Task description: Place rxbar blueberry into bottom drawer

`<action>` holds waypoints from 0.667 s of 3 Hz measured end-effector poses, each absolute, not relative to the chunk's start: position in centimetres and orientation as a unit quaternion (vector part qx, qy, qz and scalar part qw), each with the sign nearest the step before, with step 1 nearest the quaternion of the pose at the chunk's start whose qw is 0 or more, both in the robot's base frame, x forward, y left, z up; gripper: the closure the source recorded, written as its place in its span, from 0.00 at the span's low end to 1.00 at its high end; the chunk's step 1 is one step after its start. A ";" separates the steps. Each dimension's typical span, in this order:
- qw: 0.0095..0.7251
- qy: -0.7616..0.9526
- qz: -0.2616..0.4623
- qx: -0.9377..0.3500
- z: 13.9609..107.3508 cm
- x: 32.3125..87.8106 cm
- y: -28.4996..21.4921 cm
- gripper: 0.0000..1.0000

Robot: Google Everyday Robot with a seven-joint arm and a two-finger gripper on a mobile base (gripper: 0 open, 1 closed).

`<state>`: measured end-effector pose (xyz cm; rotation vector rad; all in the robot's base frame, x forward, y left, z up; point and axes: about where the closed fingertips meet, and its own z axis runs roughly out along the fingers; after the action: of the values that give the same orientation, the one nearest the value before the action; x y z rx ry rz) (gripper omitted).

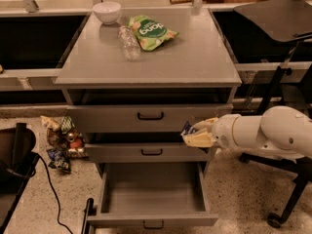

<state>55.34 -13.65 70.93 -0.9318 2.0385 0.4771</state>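
Note:
My gripper [196, 134], pale yellow fingers on a white arm, reaches in from the right. It hangs in front of the cabinet's right side, level with the gap between the top drawer [117, 117] and the middle drawer [122, 152]. It is shut on the rxbar blueberry [187, 128]; only a small dark blue end of the bar shows at the fingertips. The bottom drawer [122, 222] is pulled open below and to the left of the gripper. Its grey inside shows nothing in it.
On the cabinet top [185, 62] lie a green snack bag [148, 31], a clear bottle [129, 43] and a white bowl [107, 12]. A black chair [285, 18] stands at the right. Snack packets [61, 143] and a cable [51, 189] lie on the floor at the left.

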 end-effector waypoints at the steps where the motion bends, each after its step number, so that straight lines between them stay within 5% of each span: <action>1: 0.396 0.822 0.202 -0.357 68.0 55.4 -12.9 1.00; 2: 0.387 0.830 0.212 -0.342 61.7 54.3 -11.6 1.00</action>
<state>54.34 -11.65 61.68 -0.8699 2.1116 0.5386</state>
